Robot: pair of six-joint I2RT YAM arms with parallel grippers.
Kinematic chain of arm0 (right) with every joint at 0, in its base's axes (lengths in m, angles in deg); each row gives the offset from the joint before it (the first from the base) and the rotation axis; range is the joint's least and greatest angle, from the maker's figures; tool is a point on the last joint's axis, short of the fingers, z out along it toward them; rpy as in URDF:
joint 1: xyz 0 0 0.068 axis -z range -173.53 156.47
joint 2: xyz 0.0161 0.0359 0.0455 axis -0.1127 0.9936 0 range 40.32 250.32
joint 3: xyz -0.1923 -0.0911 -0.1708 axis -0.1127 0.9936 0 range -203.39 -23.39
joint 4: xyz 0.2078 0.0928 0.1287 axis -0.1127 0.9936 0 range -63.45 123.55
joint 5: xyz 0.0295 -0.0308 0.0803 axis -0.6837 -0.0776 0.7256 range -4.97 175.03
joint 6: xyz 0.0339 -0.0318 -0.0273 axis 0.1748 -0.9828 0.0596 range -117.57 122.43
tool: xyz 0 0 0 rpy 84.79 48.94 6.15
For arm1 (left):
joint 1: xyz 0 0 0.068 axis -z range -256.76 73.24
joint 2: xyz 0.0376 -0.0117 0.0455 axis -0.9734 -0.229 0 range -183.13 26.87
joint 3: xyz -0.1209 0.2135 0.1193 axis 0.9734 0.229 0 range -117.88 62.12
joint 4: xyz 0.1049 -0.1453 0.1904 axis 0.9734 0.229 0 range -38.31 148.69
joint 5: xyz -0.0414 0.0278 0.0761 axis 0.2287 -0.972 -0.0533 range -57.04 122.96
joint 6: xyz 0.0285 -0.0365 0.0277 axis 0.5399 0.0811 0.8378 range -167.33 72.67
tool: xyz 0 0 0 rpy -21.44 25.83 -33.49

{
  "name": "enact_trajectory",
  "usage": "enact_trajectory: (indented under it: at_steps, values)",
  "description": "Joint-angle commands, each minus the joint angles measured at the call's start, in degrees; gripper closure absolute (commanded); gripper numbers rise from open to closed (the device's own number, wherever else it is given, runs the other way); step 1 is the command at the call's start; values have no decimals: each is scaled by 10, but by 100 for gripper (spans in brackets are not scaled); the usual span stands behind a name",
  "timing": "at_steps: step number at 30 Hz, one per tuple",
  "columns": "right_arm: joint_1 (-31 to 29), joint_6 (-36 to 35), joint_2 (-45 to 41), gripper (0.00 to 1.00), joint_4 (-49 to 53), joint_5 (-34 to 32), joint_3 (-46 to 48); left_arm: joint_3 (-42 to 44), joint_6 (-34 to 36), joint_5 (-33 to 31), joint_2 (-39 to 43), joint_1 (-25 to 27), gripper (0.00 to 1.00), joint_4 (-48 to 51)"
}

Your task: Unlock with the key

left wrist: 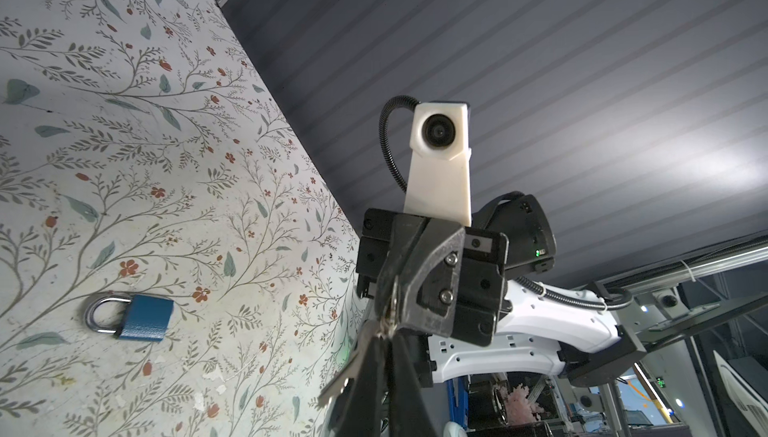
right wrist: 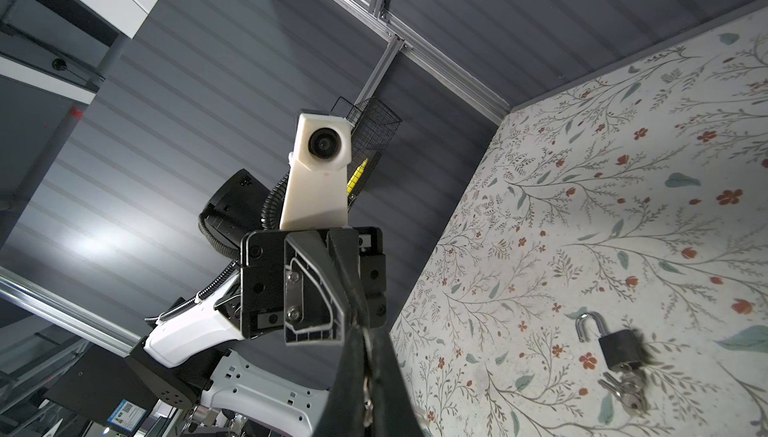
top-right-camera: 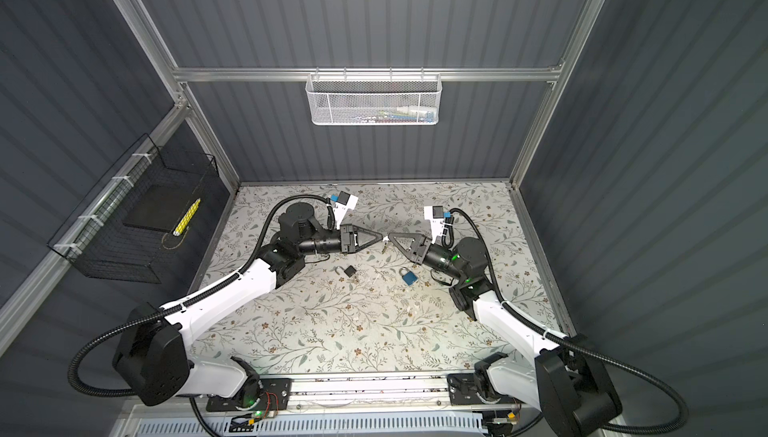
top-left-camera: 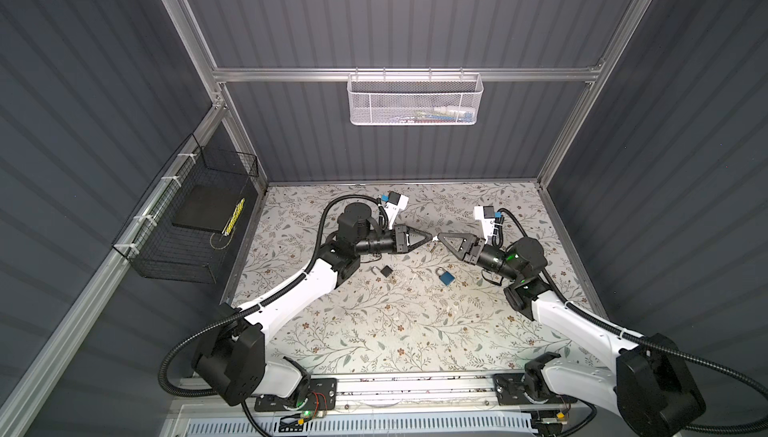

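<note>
Left wrist view: left end effector point(left wrist: 385, 341) and right end effector point(left wrist: 391, 308) both clench the key bunch point(left wrist: 338, 380).

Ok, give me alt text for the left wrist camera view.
The left gripper and the right gripper meet tip to tip, both shut on a bunch of keys. Nearby a closed blue padlock lies on the floral table.

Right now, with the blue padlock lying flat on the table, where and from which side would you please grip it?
I would grip the blue padlock across its body's two side edges, coming straight down from above: it lies flat, its shackle is thin, and the bottom end stays free.
</note>
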Motion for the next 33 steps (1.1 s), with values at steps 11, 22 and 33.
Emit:
enact_trajectory:
  at_steps: [11,22,33]
  values:
    - [-1,-38,-14,80,49,10,3,-36,25,22,-3,6,100,20]
    - [26,-210,-128,62,362,31,-48,-181,256,56,-53,6,100,416]
    - [25,-188,-95,60,321,116,-66,-199,289,105,-60,9,100,458]
